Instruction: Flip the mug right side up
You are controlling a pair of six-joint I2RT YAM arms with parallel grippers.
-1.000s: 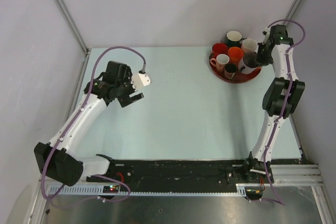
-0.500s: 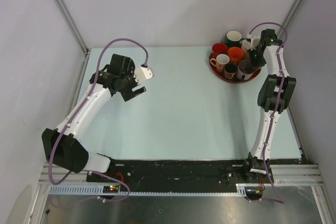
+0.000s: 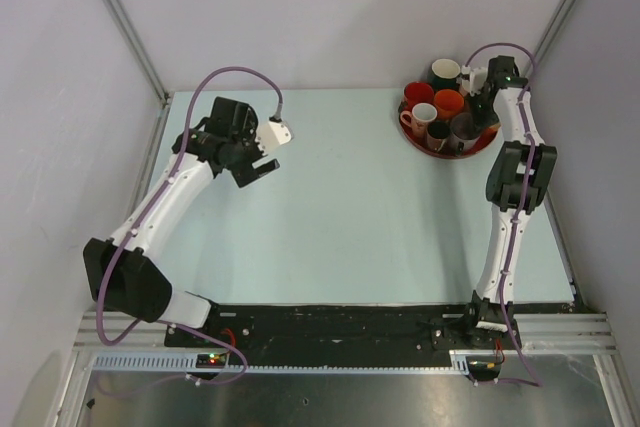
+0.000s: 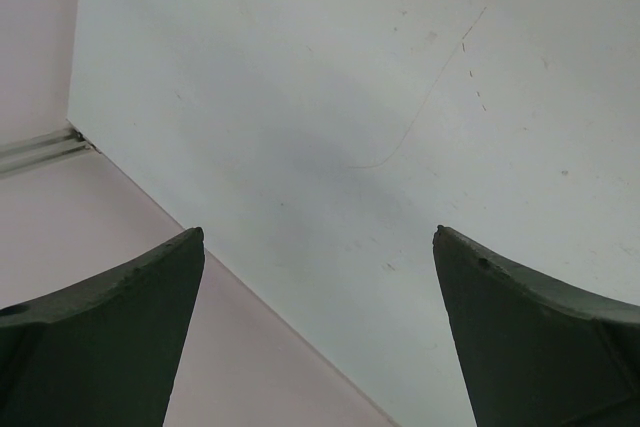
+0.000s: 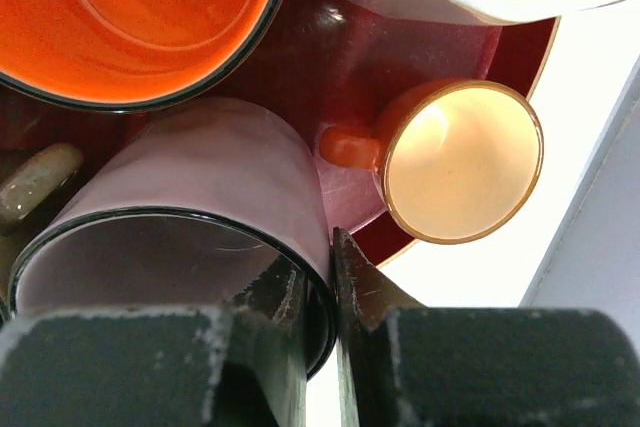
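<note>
- Pale blue-green counter (image 3: 350,207) fills a booth with white walls (image 3: 300,17) and grey metal posts (image 3: 125,22) rising from the far corners. Two white robot arms are mounted along its near edge.
- At the counter's far right corner sits a round red tray (image 3: 447,154), crowded with mugs.
- Over the tray, the right claw (image 5: 320,287) is clamped on the rim of the mauve mug (image 5: 190,162). One finger is inside its dark interior, the other is pressed against the outer wall.
- A second ago this mug hung tilted over the tray's right side. Now it stands mouth up in the tray, just beside an orange mug (image 5: 130,17) and a small cream-lined mug (image 5: 460,162).
- The turning itself looks finished. What seems to remain is letting go and lifting clear without dragging the mug or knocking its neighbours.
- Near the far left corner, the left claw (image 4: 318,235) hangs wide open and holds nothing. It has swung slightly closer to that corner, above bare counter and well apart from the tray.
</note>
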